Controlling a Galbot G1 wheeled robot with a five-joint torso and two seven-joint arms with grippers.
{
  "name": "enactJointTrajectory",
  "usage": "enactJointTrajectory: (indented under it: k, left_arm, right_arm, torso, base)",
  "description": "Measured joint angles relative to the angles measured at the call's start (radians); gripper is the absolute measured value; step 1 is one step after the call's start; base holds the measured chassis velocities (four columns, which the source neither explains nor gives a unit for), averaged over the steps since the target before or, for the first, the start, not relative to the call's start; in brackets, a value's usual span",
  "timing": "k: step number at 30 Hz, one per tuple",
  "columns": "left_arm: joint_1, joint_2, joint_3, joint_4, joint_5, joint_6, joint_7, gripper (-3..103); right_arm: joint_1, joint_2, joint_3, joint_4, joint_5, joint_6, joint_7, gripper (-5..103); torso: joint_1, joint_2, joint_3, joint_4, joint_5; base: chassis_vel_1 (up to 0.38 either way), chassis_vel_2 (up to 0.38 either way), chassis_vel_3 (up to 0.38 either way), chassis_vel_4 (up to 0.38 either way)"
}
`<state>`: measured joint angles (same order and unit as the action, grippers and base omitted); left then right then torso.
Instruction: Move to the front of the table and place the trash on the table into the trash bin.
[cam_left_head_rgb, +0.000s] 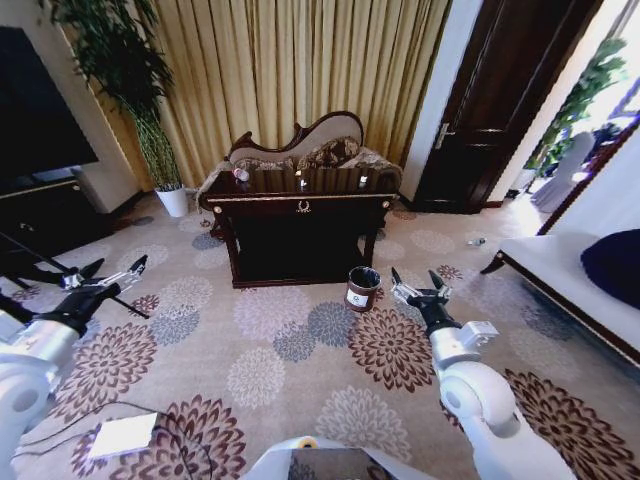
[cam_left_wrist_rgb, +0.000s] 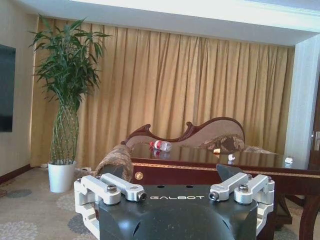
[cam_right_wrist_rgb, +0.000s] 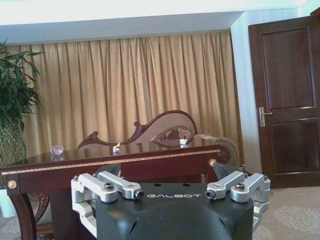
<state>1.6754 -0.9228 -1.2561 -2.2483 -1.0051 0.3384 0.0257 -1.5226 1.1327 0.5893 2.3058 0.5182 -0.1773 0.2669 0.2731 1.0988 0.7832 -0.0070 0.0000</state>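
Note:
The dark-brown table (cam_left_head_rgb: 300, 205) with gold trim stands ahead of me in front of a sofa. Small scraps of trash lie on its top: a white one (cam_left_head_rgb: 302, 183) near the middle and another (cam_left_head_rgb: 362, 182) towards the right end. The left wrist view shows a white scrap (cam_left_wrist_rgb: 231, 157) and a pale yellow one (cam_left_wrist_rgb: 216, 150). The right wrist view shows scraps too (cam_right_wrist_rgb: 116, 148). The dark round trash bin (cam_left_head_rgb: 362, 288) sits on the carpet by the table's front right leg. My left gripper (cam_left_head_rgb: 115, 266) (cam_left_wrist_rgb: 175, 194) hangs open and empty, far left of the table. My right gripper (cam_left_head_rgb: 415, 276) (cam_right_wrist_rgb: 174, 193) is open, just right of the bin.
A red-and-white bottle (cam_left_head_rgb: 240, 174) lies at the table's left end. A potted bamboo (cam_left_head_rgb: 165, 150) stands back left, a dark TV cabinet (cam_left_head_rgb: 35, 215) at the left, a door (cam_left_head_rgb: 495, 110) back right. A white bench (cam_left_head_rgb: 560, 270) is on the right. Patterned carpet lies open before the table.

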Motion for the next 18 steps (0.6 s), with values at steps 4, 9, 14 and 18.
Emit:
enactJointTrajectory:
  k: [4,9,14,18]
  left_arm:
    - [-0.001,0.001,0.001,0.0,-0.001,0.0,-0.002,100]
    - [-0.004,0.004,0.002,0.0,-0.004,0.001,-0.006,100]
    - [-0.002,0.002,0.003,0.0,-0.004,0.002,-0.007,100]
    - [-0.001,0.002,0.003,-0.001,-0.004,0.002,-0.007,100]
  right_arm:
    - [0.0,0.0,0.0,-0.001,-0.001,0.001,0.0,100]
    - [0.001,0.001,0.0,-0.001,-0.002,0.001,-0.001,100]
    - [0.0,0.001,-0.001,-0.002,-0.005,0.002,-0.001,100]
    - [0.0,0.001,0.001,-0.002,-0.008,0.004,-0.006,100]
  torso:
    - [0.0,0.0,0.0,0.0,0.0]
    - [0.0,0.0,0.0,0.0,0.0]
    - [0.0,0.0,0.0,0.0,0.0]
    - [0.0,0.0,0.0,0.0,0.0]
  base:
    - [0.0,0.0,0.0,0.0]
    - [0.0,0.0,0.0,0.0]
    - [0.0,0.0,0.0,0.0]
    - [0.0,0.0,0.0,0.0]
